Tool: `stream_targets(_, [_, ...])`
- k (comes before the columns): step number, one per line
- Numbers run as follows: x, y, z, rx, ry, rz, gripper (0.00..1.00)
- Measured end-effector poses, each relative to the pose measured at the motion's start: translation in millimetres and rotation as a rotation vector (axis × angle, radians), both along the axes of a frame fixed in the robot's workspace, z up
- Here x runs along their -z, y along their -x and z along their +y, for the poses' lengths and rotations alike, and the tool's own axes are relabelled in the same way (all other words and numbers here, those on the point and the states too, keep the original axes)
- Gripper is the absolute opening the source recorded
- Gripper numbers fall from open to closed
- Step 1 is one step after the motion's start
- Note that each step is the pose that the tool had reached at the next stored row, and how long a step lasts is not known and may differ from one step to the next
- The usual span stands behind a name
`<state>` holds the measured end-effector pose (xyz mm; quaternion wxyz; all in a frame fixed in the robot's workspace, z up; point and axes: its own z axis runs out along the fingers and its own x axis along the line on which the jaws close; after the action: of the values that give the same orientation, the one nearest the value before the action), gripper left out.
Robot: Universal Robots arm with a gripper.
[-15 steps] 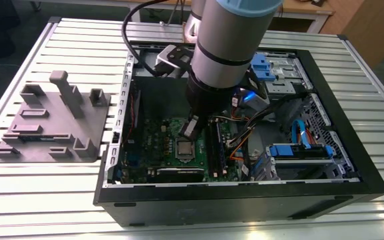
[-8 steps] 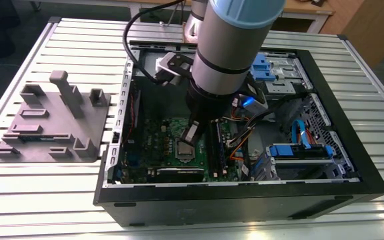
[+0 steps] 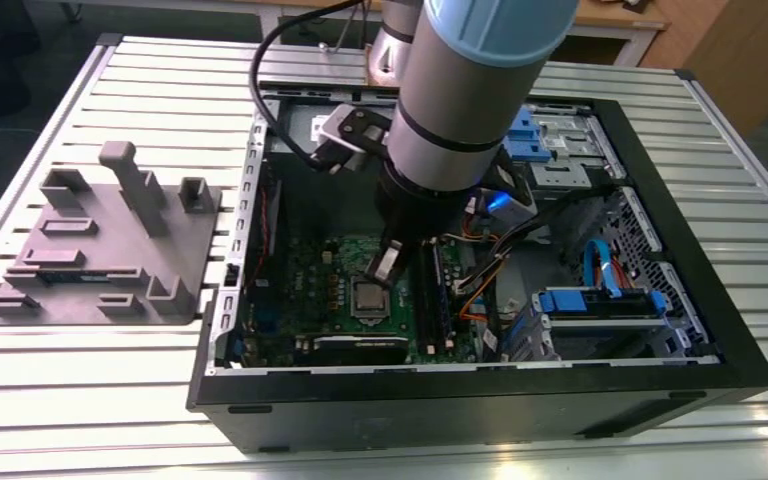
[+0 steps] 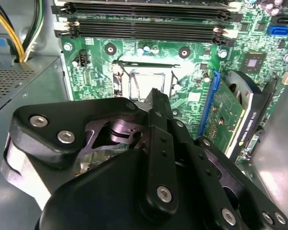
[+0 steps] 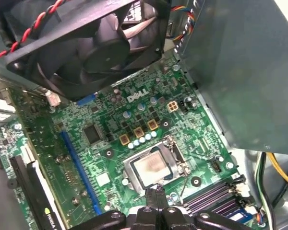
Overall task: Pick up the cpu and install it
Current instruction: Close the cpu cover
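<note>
The cpu (image 5: 153, 168) lay seated in its socket on the green motherboard (image 5: 110, 139), so the placing step looked done. The tool (image 5: 159, 200) hung just above it, fingertips pressed together and holding nothing. Any retreat called for a straight lift clear of the socket frame.

There is one big black computer case (image 3: 491, 400) with its side off, sitting on one silver ribbed metal table (image 3: 117, 400). Inside lies one large green circuit board (image 5: 110, 143). On it sits one small square chip with a shiny grey metal top (image 5: 152, 168). There is one round black fan (image 5: 93, 43). One grey plastic holder block (image 3: 97, 250) sits beside the case. One thick grey robot arm (image 3: 471, 100) reaches in, with one black gripper (image 5: 157, 201). Long black memory slots (image 4: 144, 21) run side by side.
</note>
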<state>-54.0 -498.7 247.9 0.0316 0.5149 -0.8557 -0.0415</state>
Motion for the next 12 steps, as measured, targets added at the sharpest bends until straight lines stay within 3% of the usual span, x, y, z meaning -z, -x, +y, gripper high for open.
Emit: stream_targets(12, [0.1, 0.0, 2.5, -0.001, -0.0005, 0.0, 0.1])
